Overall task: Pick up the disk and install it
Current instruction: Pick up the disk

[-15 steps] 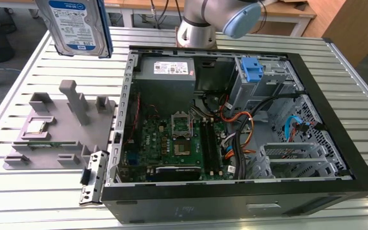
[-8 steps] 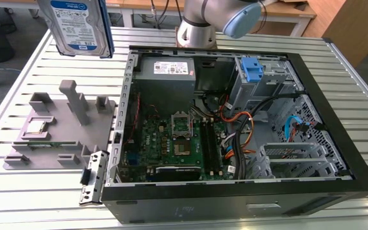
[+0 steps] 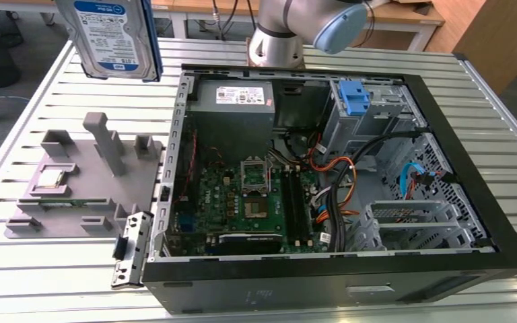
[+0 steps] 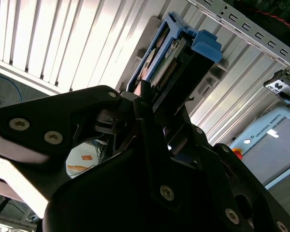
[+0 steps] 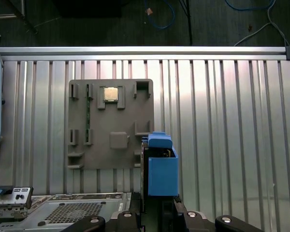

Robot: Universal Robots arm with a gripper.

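At about 11 o'clock in the exterior view, the disk (image 3: pixel 115 33) hangs upright in the air, label facing the camera, well clear of the slatted metal surface (image 3: pixel 510 87). In the second wrist view the tool (image 4: pixel 152 104) is pressed together on the disk (image 4: pixel 171 53), pinching it by one end with the blue carrier rail pointing away from the wrist. The first wrist view looks down along the same blue-railed edge (image 5: pixel 162 169). Below it, near 9 o'clock in the exterior view, sits the grey parts holder (image 3: pixel 115 195), which the disk does not touch. From the centre out to 3 o'clock lies the open computer case (image 3: pixel 285 289), with its power supply (image 3: pixel 236 97) at 12 o'clock, the motherboard (image 3: pixel 240 202) in the middle and the drive cage (image 3: pixel 375 108), with its blue latch (image 3: pixel 355 99), toward 1 o'clock. The pick-up looks done and the carry is in hand, while the install is not yet begun. Seating the disk would likely call for turning it to match the cage opening, lining its rails up squarely and keeping clear of the loose cables beside the cage.
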